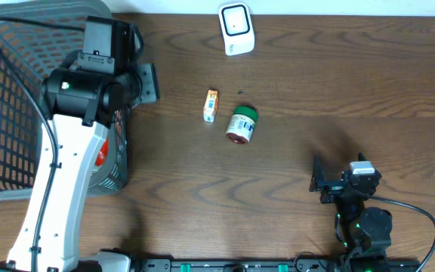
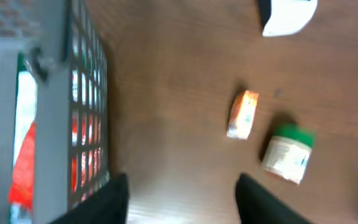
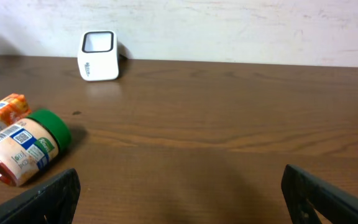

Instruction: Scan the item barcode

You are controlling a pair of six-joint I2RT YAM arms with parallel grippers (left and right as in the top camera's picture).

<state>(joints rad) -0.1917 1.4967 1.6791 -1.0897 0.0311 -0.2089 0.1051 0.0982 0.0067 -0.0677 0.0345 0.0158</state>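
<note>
The left pincer hovers well above the bench with its fingers parted about halfway and nothing between them. The grey basket stands close on its left, with a red packet showing through the mesh. The things left to scan lie off to the right of this pincer: a small orange box, then a green-lidded jar on its side just beyond the box, near it but not touching. The white scanner stands farther ahead, well apart from both. The right pincer sits low at the near edge, spread wide and empty; from it the jar and box lie ahead to the left and the scanner stands far ahead, left of centre. This looks like the gap before a pick, with no item in hand and nothing at the scanner. The next move probably calls for the left pincer to reach to its right, close on the box as the nearer thing, lift it and turn it so its barcode faces the scanner window. Which face carries the barcode cannot be told from here.
</note>
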